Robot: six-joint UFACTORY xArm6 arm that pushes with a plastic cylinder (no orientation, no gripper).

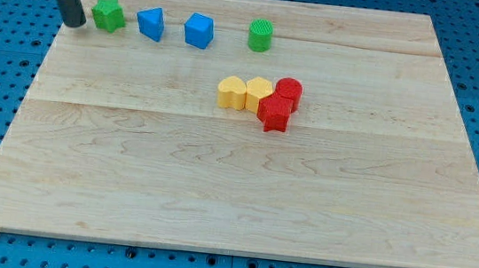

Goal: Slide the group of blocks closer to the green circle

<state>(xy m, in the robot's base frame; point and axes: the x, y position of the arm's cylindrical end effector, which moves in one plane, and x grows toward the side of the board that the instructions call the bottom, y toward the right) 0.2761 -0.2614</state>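
Observation:
The green circle (261,34) stands near the view's top, a little right of centre. Below it sits a tight group: a yellow heart-like block (231,92), a yellow block (258,92), a red round block (288,92) and a red star-like block (275,113), all touching. My tip (74,21) is at the view's top left, just left of a green star (108,14), far from the group.
A blue block (151,23) and a blue cube-like block (199,31) stand in the top row between the green star and the green circle. The wooden board (233,196) lies on a blue perforated table.

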